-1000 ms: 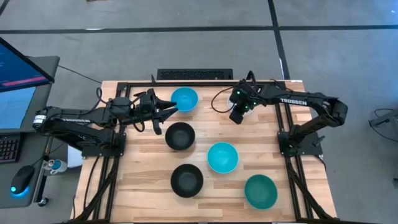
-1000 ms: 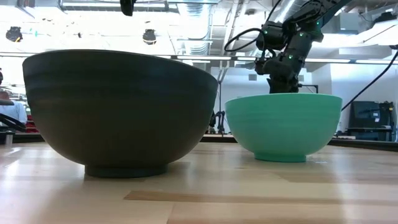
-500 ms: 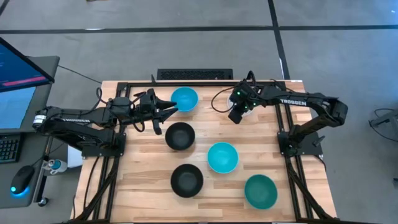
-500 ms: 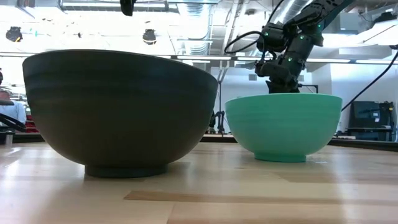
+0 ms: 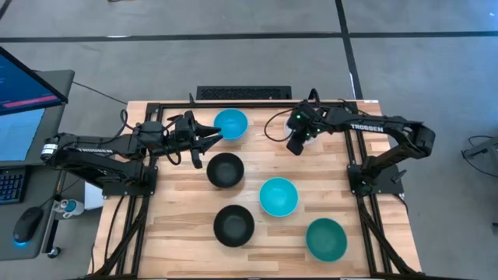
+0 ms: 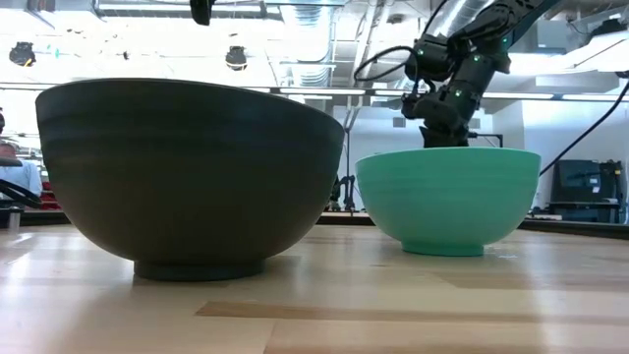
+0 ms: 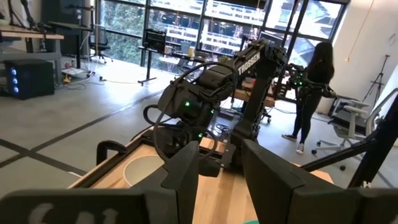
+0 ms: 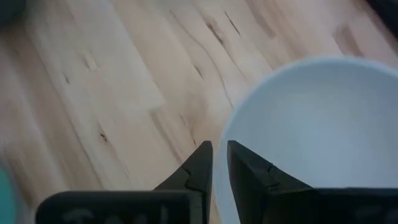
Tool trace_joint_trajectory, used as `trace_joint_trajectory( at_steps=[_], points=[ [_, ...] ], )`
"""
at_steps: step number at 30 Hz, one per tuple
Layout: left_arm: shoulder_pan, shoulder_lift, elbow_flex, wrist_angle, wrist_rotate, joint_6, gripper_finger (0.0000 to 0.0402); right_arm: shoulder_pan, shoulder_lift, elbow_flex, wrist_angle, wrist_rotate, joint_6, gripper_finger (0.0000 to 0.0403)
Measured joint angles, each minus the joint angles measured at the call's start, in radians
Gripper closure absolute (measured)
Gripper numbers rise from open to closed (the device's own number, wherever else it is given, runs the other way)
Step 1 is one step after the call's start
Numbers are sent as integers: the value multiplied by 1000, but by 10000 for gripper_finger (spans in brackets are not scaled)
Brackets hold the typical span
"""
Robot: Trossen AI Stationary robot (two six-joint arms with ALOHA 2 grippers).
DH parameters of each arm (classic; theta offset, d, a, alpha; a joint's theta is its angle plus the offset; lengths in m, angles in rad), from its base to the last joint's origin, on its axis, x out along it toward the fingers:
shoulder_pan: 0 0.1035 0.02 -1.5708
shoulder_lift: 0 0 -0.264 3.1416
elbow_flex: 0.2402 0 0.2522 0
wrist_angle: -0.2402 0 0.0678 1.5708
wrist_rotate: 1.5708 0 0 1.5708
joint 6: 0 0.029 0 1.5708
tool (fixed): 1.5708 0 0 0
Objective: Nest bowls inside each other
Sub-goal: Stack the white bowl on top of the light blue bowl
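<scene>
Five bowls show from above; a sixth, the white bowl, sits hidden under the right gripper at the table's far edge. Its rim lies right between the narrowly parted fingers, one inside and one outside, so the right arm is plainly nearer. The left gripper is held high, pointing sideways, its fingers only lining up from above with the edge of a blue bowl, left of the white one. All bowls are smooth, round and deep-walled, on pale grained wood.
</scene>
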Motion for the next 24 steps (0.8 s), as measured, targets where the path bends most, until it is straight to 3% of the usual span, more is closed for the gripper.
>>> trace_joint_trajectory(
  at_steps=[5, 16, 24],
  points=[
    [0, 0, 0, 0, 20, -2, 287, 2, 0, 1, 41, -2, 84, 330],
    [0, 0, 0, -14, 21, -8, 287, 4, 0, 2, -12, 2, 87, 330],
    [0, 0, 0, -13, 21, -2, 287, -2, 0, 2, -27, 72, 98, 330]
  ],
)
